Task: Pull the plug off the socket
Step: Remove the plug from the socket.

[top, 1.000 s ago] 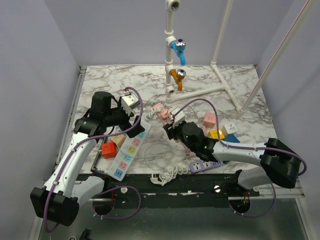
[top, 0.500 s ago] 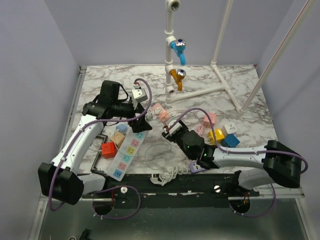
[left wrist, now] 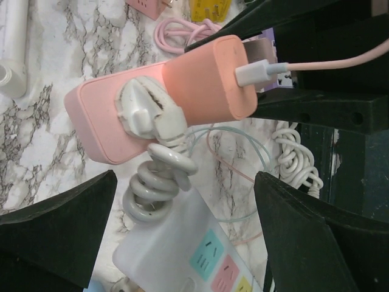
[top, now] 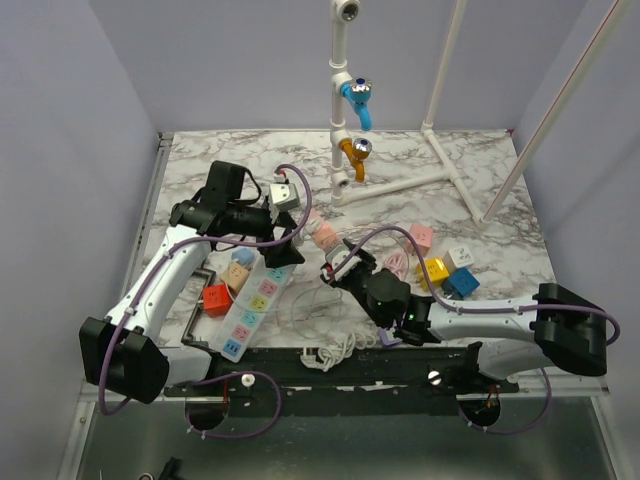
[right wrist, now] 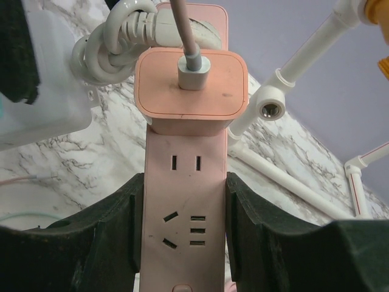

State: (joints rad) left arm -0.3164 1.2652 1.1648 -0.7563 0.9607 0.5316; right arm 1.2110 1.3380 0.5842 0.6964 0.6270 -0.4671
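My right gripper (right wrist: 185, 188) is shut on the pink socket strip (right wrist: 185, 225), one finger on each long side. A salmon-pink charger plug (right wrist: 191, 85) with a USB lead sits in the strip past my fingers. At the strip's far end is a white plug (right wrist: 152, 27) with a coiled grey-white cord. My left gripper (left wrist: 182, 182) is open wide and holds nothing. In the left wrist view the pink strip (left wrist: 97, 121), the charger (left wrist: 206, 79) and the white plug (left wrist: 149, 112) lie just beyond its fingertips. From above, the left gripper (top: 285, 240) is next to the strip (top: 325, 238).
A white power strip (top: 252, 305) with coloured outlets lies under the left gripper. Coloured cubes sit around: red (top: 217, 299), yellow (top: 434, 270), blue (top: 462, 282). A white pipe frame with taps (top: 345, 120) stands behind. A coiled white cable (top: 335, 350) lies at the near edge.
My left arm has swung right, bringing its open gripper up to the pink strip. The right gripper has risen slightly with the strip in it.
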